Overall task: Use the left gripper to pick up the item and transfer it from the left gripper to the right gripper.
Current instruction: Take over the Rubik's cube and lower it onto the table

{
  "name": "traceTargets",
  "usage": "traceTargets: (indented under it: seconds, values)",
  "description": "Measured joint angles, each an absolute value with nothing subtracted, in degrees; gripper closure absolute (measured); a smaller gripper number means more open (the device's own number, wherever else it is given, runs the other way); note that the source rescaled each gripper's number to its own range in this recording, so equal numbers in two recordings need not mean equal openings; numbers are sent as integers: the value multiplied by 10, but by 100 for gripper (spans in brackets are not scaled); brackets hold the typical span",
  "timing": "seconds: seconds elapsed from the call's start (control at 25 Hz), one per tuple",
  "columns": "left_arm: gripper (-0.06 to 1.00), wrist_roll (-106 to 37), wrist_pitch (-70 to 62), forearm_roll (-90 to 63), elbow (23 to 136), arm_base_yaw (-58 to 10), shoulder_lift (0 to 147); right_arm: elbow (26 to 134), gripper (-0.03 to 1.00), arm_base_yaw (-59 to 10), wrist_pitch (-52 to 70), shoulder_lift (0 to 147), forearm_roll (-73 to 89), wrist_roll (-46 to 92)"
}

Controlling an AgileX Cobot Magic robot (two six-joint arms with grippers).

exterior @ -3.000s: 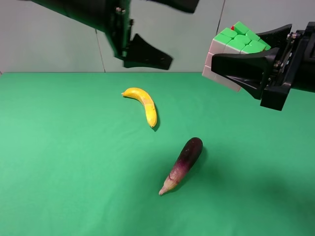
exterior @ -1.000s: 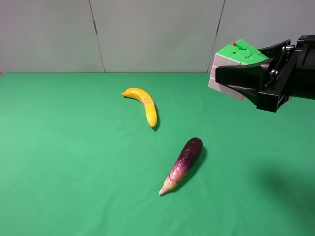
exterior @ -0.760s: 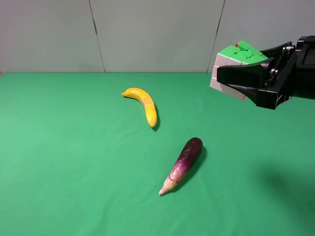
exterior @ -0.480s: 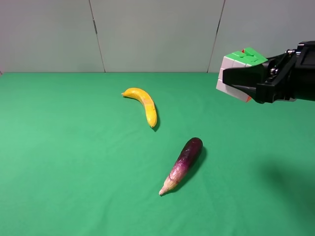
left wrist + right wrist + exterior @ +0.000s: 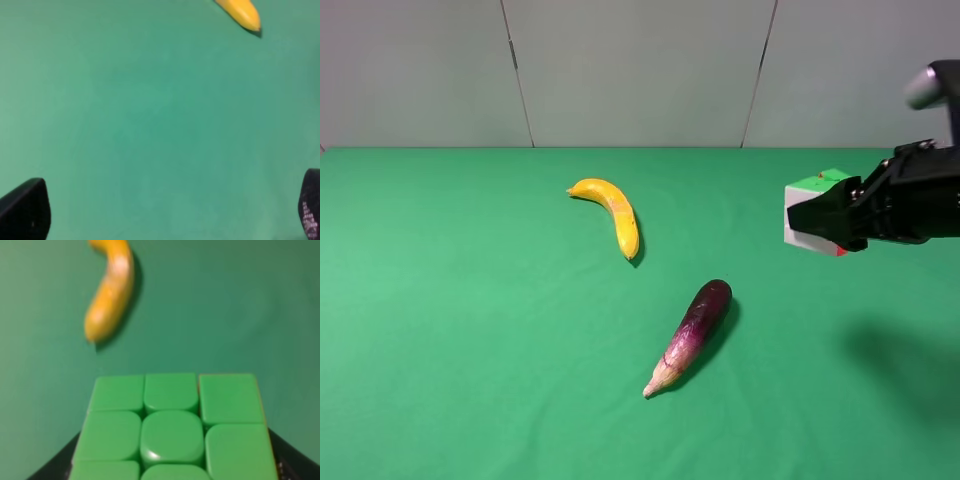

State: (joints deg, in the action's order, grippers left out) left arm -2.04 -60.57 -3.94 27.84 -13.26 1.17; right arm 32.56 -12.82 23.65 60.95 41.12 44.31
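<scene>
Handover looks done: right claw (image 5: 817, 212) grips cube (image 5: 803, 195) near worktop's (image 5: 470, 320) right edge, held well above it. Left claw (image 5: 167, 210) spread wide, empty.

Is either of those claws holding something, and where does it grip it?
The right gripper holds the cube, clamped by two opposite sides. The left gripper is open and empty.

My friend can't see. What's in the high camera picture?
The robot's right gripper holds a colourful puzzle cube over a green table. A yellow banana and a purple aubergine lie on the table.
</scene>
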Motion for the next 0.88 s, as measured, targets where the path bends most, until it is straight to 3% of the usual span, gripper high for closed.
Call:
traceTargets:
  seconds: [0.44, 0.88]
  values:
    - [-6, -20, -606, -39, 278, -3, 12, 516, 97, -128, 367, 802, 210, 236]
    - [-6, -20, -605, -39, 278, 13, -2, 691, 97, -128, 505, 996, 51, 113]
